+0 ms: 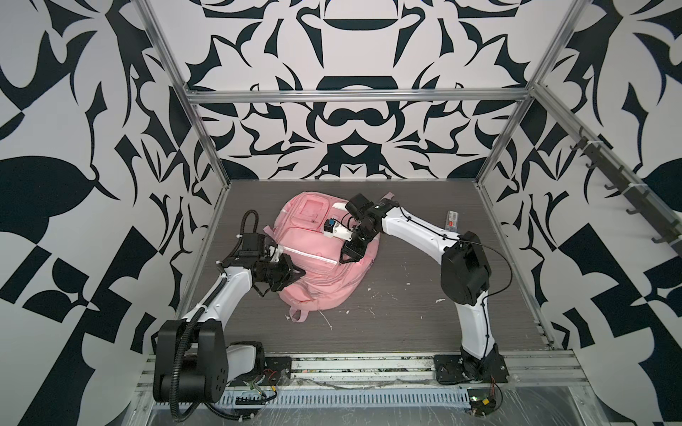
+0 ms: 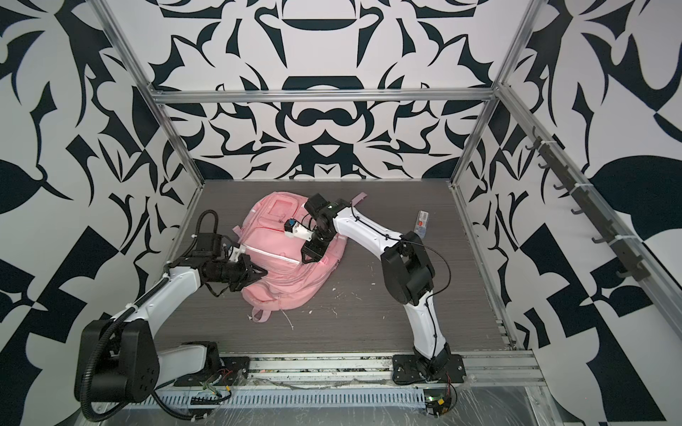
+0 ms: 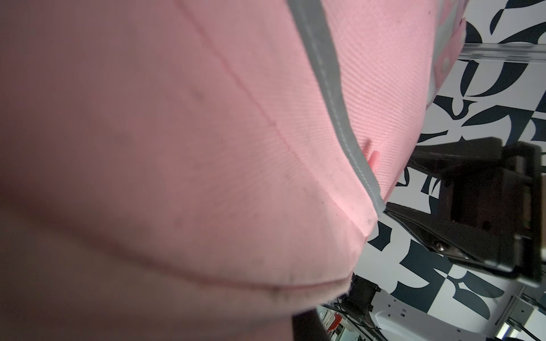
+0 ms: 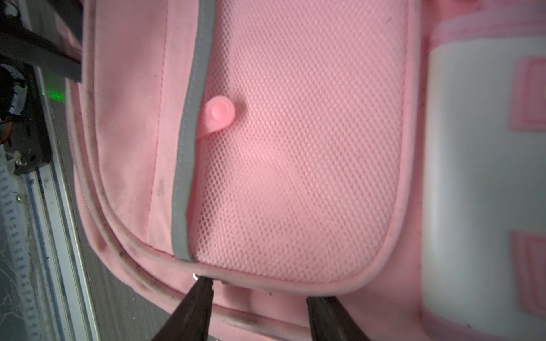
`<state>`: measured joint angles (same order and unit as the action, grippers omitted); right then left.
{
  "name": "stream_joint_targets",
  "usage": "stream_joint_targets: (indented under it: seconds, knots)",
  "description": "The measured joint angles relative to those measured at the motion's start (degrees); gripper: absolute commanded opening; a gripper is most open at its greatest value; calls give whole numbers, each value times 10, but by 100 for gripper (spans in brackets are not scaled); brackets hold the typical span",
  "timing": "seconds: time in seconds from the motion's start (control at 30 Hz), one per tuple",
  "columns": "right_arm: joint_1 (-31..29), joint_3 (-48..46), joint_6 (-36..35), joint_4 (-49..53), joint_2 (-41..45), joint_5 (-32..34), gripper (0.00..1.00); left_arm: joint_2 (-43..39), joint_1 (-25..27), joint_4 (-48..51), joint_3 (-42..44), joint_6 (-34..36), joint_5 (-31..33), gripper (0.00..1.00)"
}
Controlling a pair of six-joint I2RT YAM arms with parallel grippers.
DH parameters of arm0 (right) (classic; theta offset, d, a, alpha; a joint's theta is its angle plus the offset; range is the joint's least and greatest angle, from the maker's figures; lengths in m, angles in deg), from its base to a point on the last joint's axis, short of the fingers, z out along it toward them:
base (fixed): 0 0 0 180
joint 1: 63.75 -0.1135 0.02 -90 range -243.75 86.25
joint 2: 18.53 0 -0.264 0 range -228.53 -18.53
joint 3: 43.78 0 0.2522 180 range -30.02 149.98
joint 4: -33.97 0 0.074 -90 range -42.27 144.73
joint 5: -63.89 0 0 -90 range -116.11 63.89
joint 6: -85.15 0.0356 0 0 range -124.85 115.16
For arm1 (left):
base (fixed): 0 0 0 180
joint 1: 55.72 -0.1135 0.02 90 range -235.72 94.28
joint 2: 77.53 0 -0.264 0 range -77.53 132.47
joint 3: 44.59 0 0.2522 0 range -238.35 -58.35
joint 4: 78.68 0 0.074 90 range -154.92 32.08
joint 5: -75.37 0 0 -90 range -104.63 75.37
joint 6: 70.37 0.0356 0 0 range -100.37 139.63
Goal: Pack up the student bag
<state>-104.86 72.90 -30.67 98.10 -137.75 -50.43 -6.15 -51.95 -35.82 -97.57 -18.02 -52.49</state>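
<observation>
**Student bag** (image 1: pixel 324 284) flat on the table (image 1: pixel 406 324), just off centre toward 10 o'clock, top loop toward 6 o'clock.

**Risks, as judged:**
- Tips closing on bare piping instead of the small metal ring (image 4: pixel 195 276), hence a slip along the zip track (image 4: pixel 118 245) with nothing drawn open.
- Snagging of the mesh pocket (image 4: pixel 295 147) if set too far in.
- Dragging of the whole soft bag on loss of the left-side hold.

**Right gripper** (image 4: pixel 260 295) at the bag's 3 o'clock edge: jaws partly apart, astride the pocket's piped rim, 1 tip touching beside the ring, nothing grasped yet.

**Left gripper** (image 1: pixel 302 273) at the bag's 8 o'clock side: clenched, tips meeting on pink fabric; pinched fold or not, impossible to tell.
</observation>
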Motion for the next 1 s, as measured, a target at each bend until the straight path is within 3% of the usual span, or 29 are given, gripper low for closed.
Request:
stream_joint_targets:
  seconds: [0.33, 0.6, 0.9, 1.0]
  knots:
    - [-12, -15, 2, -2, 3, 9, 46, 4, 0, 8, 0, 0, 6, 0]
    - [-29, -72, 11, -25, 40, -27, 44, 4, 0, 7, 0, 0, 3, 0]
    - [-34, -99, 25, -57, 48, 1, 19, 4, 0, 7, 0, 0, 3, 0]
    - [-43, -99, 16, -59, 48, 37, 17, 4, 1, 7, 0, -1, 3, 0]
